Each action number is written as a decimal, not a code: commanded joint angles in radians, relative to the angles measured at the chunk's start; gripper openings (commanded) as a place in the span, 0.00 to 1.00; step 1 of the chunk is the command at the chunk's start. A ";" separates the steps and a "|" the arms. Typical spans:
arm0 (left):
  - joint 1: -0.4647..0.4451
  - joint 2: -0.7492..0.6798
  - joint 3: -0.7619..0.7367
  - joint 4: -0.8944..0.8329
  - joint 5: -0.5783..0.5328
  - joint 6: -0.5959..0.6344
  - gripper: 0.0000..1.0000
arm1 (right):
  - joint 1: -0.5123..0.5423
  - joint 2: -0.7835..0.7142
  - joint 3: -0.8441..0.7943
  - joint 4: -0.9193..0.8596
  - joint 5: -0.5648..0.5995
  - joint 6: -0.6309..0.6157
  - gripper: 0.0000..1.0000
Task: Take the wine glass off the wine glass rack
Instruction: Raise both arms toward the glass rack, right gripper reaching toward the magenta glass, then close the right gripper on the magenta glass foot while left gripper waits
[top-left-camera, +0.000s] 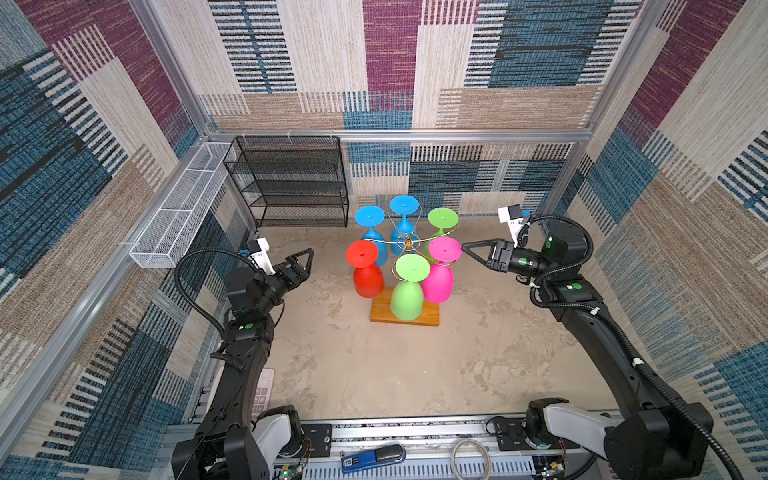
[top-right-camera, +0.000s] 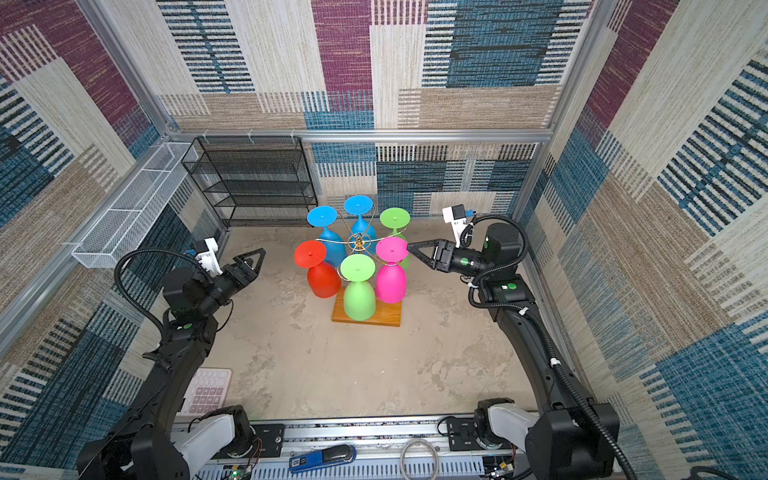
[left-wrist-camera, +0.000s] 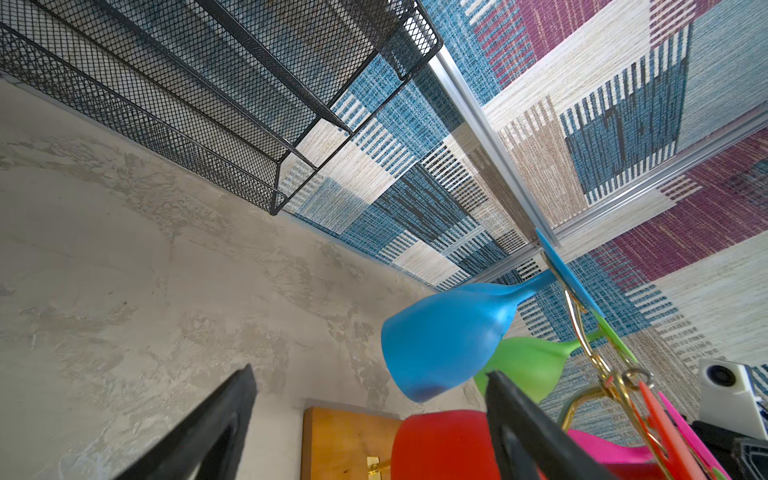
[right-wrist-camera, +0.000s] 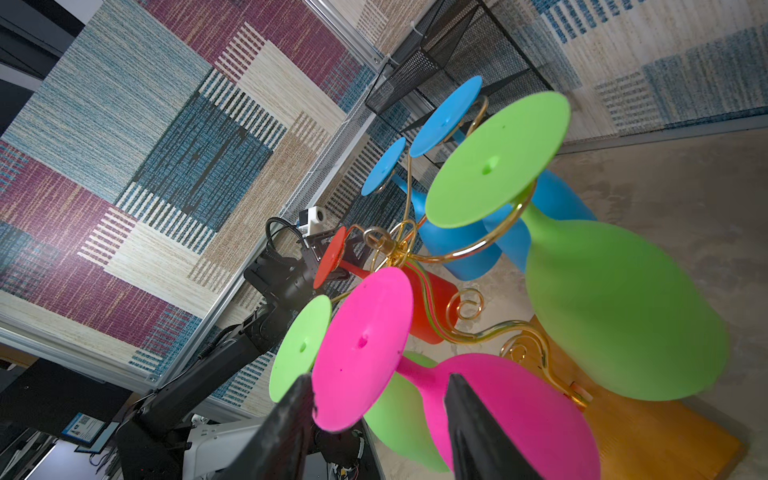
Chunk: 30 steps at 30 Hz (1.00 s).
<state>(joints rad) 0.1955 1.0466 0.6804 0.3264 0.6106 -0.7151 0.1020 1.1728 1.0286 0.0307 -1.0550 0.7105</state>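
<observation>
Right gripper is sitting at 3 o'clock of the wine glass rack, fingers apart at the pink wine glass foot (it's hanging upside down). Left gripper is hovering at 9 o'clock, spread wide.

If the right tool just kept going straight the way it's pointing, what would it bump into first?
Most likely the round foot of the matte pink wine glass hanging upside down on the gold wire rack. The right tool faces it closely, jaws open, though the gap is unclear.
</observation>
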 joint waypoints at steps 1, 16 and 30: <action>0.003 -0.003 -0.006 0.042 0.022 -0.046 0.89 | 0.012 0.011 0.013 0.030 -0.002 0.017 0.51; 0.018 0.003 -0.028 0.074 0.037 -0.073 0.89 | 0.053 0.053 0.044 0.008 0.020 0.003 0.34; 0.031 0.004 -0.040 0.103 0.051 -0.102 0.89 | 0.054 0.060 0.072 -0.008 0.021 0.019 0.12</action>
<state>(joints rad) 0.2222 1.0523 0.6430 0.3775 0.6361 -0.7971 0.1558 1.2327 1.0885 0.0151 -1.0363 0.7151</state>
